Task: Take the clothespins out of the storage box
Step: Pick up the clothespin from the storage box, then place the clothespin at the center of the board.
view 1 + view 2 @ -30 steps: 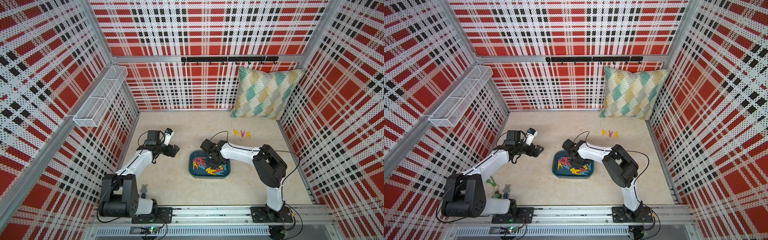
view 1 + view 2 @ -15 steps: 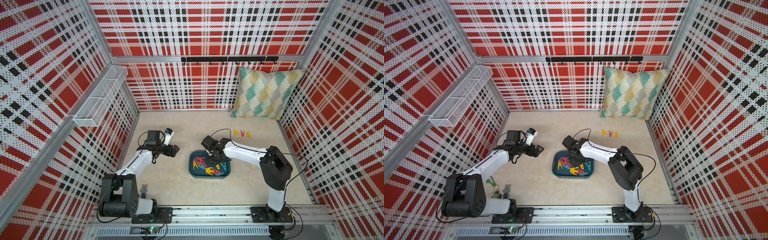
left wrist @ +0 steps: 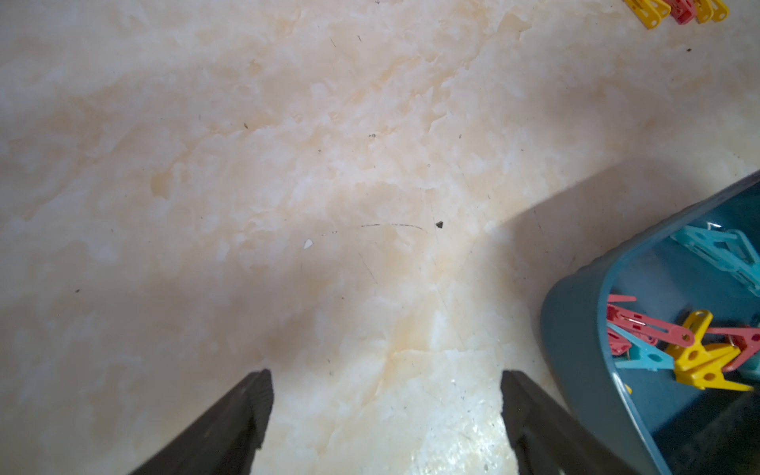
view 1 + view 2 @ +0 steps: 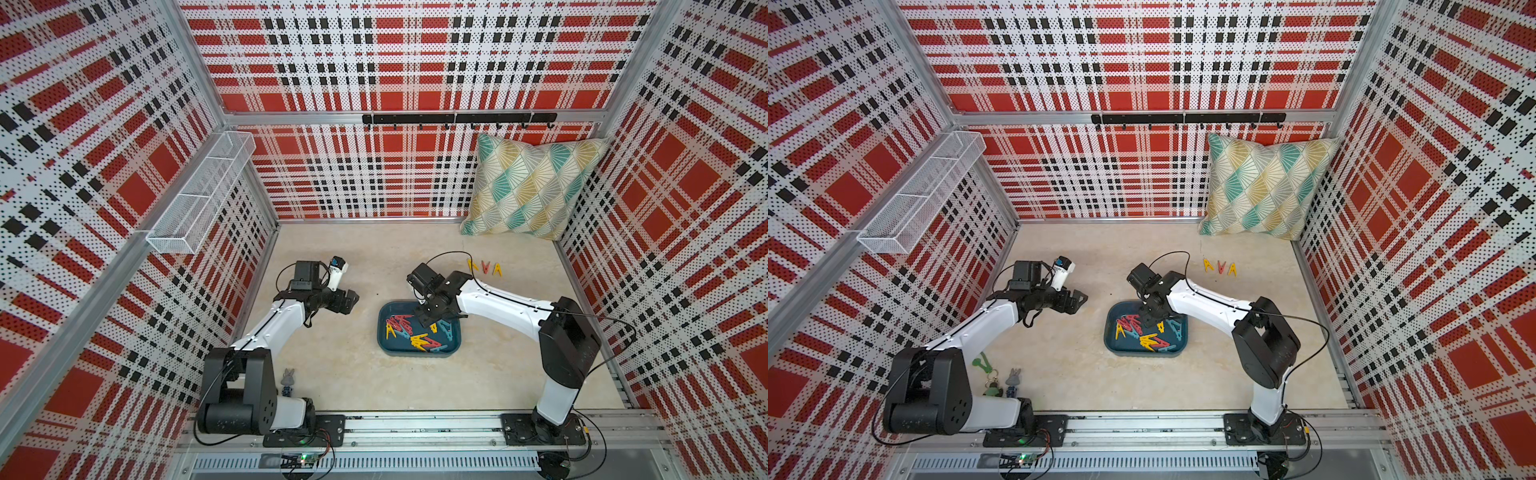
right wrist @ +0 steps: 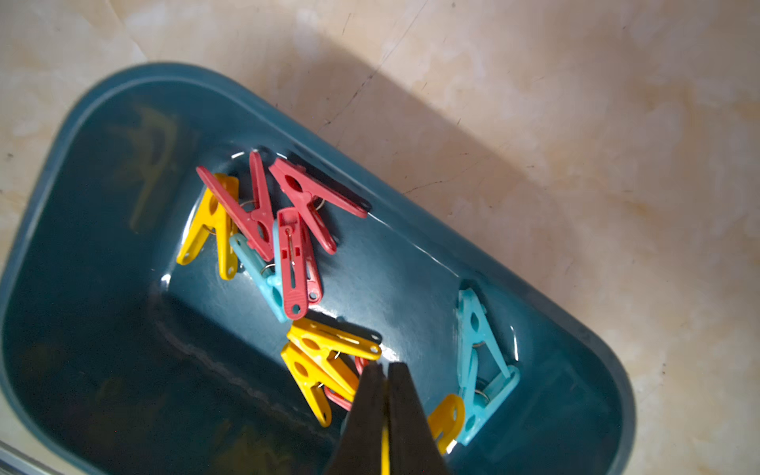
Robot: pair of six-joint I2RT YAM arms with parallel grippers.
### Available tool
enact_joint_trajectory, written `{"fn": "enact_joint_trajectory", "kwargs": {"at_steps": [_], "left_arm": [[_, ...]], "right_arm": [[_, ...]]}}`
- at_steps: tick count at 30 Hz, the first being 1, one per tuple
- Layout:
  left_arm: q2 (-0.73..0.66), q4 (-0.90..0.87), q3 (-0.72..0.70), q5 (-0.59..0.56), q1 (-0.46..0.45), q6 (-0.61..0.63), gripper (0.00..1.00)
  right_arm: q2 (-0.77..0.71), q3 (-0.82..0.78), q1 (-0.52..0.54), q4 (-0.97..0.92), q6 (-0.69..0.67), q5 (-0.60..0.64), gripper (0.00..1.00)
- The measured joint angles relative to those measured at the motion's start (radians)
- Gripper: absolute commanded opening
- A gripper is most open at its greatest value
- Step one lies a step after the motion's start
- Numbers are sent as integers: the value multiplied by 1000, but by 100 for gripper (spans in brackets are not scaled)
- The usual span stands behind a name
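Early yet, by my reckoning. Three clothespins point(image 4: 484, 268) (yellow, red, yellow) lie in a tidy row on the table point(image 4: 357, 374), well apart from the storage box point(image 4: 381, 337), past its far edge. Those count as done.

The bulk are yet to come out: a jumble of red, yellow and light blue pegs point(image 5: 288, 246) overlapping on the box floor, more than twice the number outside it.

The right gripper point(image 5: 385, 370) rises from the box near its far edge. Its fingers are pressed together with a sliver of yellow between them. This is probably a yellow clothespin point(image 5: 385, 448) nipped edge-on, though the fingers hide most of it. It is not yet clear of the box walls.

The left gripper point(image 3: 384, 372) hovers over bare table just beside the box, fingers spread wide and nothing between them.

Under a third done, I judge.
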Motion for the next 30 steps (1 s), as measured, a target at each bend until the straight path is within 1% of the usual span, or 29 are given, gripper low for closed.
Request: {"fn": "enact_joint_trajectory", "kwargs": {"at_steps": [7, 10, 13, 18, 23, 26, 30], "left_arm": [[0, 0, 0, 0, 0, 0, 92], [0, 0, 0, 0, 0, 0, 92], [0, 0, 0, 0, 0, 0, 92], [0, 0, 0, 0, 0, 0, 92], [0, 0, 0, 0, 0, 0, 92], [0, 0, 0, 0, 0, 0, 92], [0, 0, 0, 1, 0, 0, 92]], "right_arm": [[-117, -16, -117, 26, 26, -56, 1], [-154, -29, -184, 26, 34, -71, 1], [-166, -43, -277, 23, 35, -91, 0], [-165, -63, -470, 12, 18, -117, 0], [-148, -50, -636, 9, -15, -134, 0], [-100, -12, -724, 8, -35, -144, 0], [-1, 74, -806, -3, -58, -129, 0]]}}
